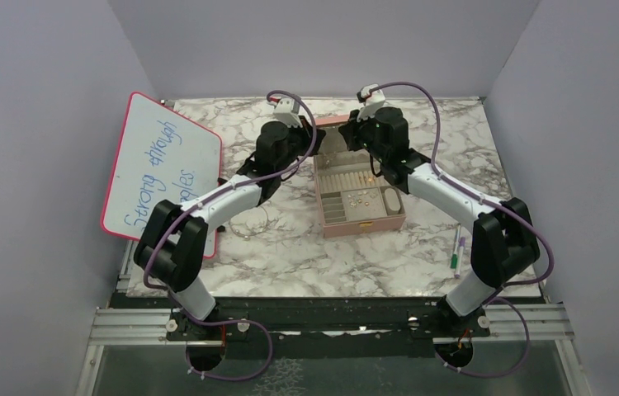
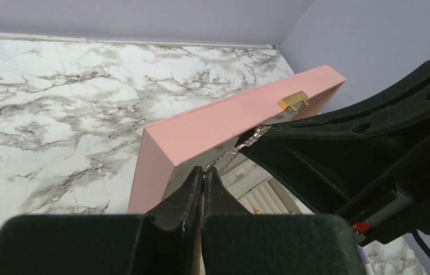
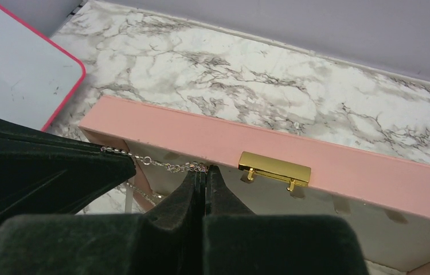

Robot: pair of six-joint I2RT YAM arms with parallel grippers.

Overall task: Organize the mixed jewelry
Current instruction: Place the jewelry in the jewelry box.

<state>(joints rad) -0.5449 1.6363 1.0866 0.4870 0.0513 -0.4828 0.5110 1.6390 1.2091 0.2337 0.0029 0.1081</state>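
mostly veined marble tabletop [image 1: 290,256], pale lilac walls [image 1: 42,124], whiteboard [image 1: 162,169] at left

The fingers [image 3: 219,197] are black, and the chain [image 3: 161,165] at their tips is silver. Just behind the tips, the jewelry box lid [image 3: 350,172] is plain pink with a gold clasp [image 3: 274,168]. Beyond it, the table [image 3: 230,74] is white marble veined grey. Left of the fingers, the whiteboard [image 3: 12,63] is white with a red-pink edge.
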